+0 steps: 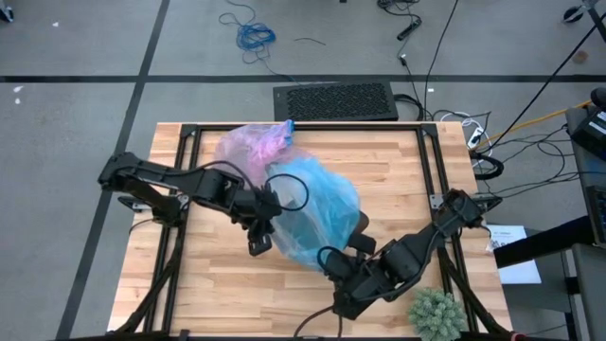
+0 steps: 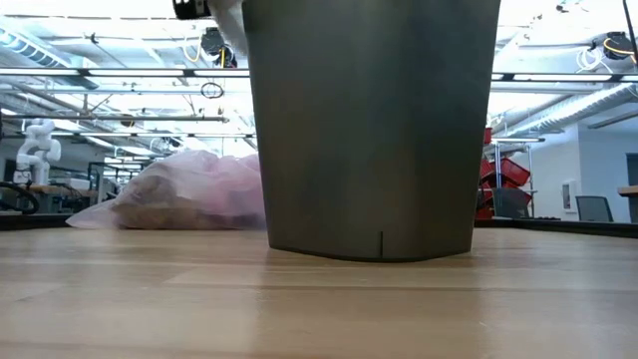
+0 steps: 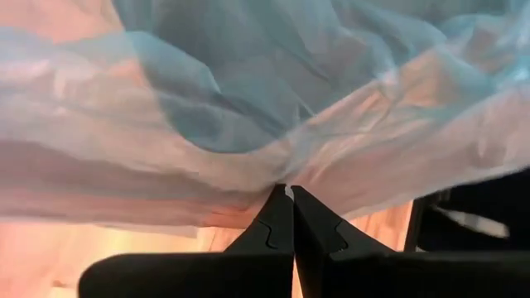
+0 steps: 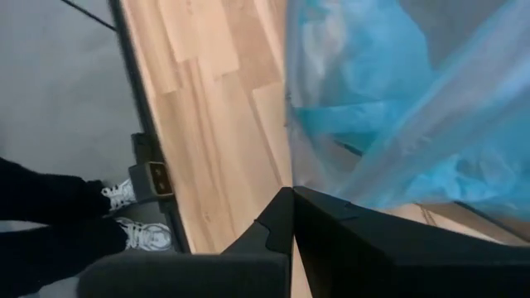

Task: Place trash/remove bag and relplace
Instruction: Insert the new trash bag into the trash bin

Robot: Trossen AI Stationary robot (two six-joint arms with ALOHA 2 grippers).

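A light blue plastic bag (image 1: pixel 317 208) is draped over the tall grey bin (image 2: pixel 369 130) in the middle of the table. The lavender-pink bag (image 1: pixel 251 147) lies on its side on the table behind the bin. It also shows in the low view (image 2: pixel 189 189), with brownish trash (image 2: pixel 159 204) dimly visible inside. My left gripper (image 1: pixel 268 220) is at the blue bag's left side, shut on it (image 3: pixel 290 192). My right gripper (image 1: pixel 333 260) is at the bag's near side, also shut on it (image 4: pixel 291 194). My left gripper pinches the blue bag's thin film (image 3: pixel 286 178) between its two fingertips, coming from the table's left side. The film fans out from the pinch in drawn folds. Whether it has one layer or several, I cannot tell. My right gripper pinches the blue bag at its near edge (image 4: pixel 310 186), coming from the table's near right. From the fingertips the plastic stretches away over the bin.
A green spiky plant (image 1: pixel 436 313) stands at the table's near right corner, close by my right arm, on its near side. A black frame (image 1: pixel 431 161) runs around the wooden top. A person's shoes (image 4: pixel 137 215) show on the floor beside the table. Bare wood lies near left.
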